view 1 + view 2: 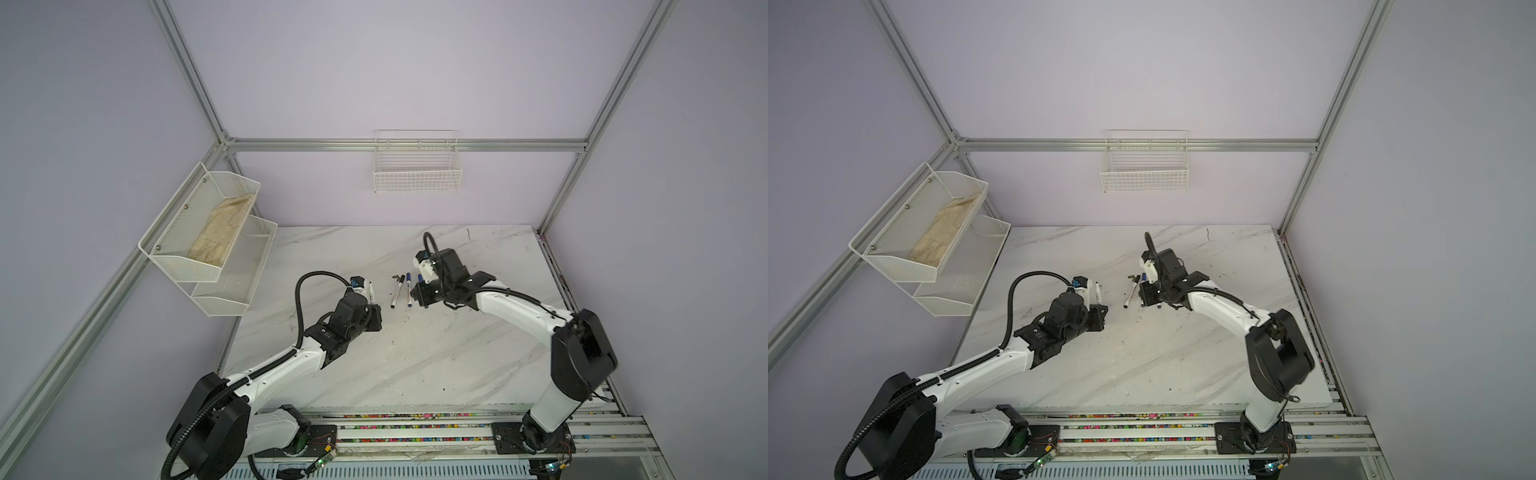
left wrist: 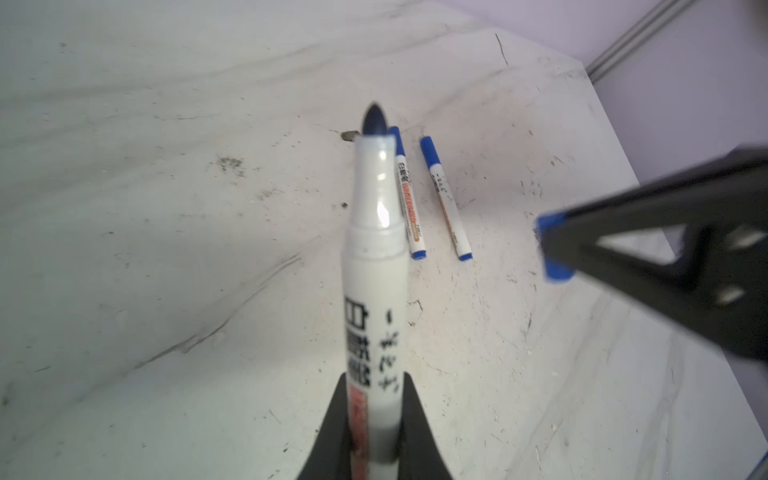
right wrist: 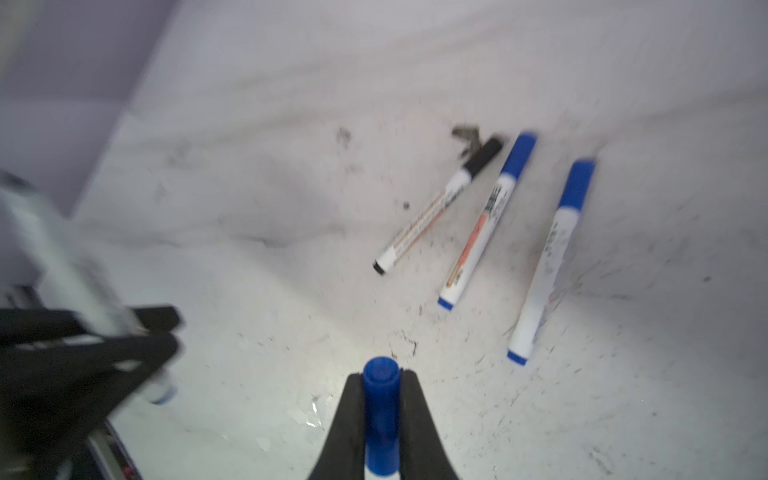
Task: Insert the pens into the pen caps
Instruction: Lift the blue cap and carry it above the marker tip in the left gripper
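Left wrist view: left tool (image 2: 376, 380) clamps the uncapped pen (image 2: 374, 270); right wrist: right tool (image 3: 381, 376) pinches a blue cap (image 3: 380, 415) — I'd align axes first.

**Glossy plastic over a scuffed, marble-look bench**

The pen (image 2: 376, 270) clamped in the left tool (image 2: 376, 378) has a glossy white plastic barrel that catches a bright glare. The blue cap (image 3: 381, 411) pinched in the right tool (image 3: 382, 375) is smooth plastic with a duller sheen. Both tools look matt black. Beneath them the bench (image 2: 166, 249) is pale, grey-veined, scuffed and ink-flecked.
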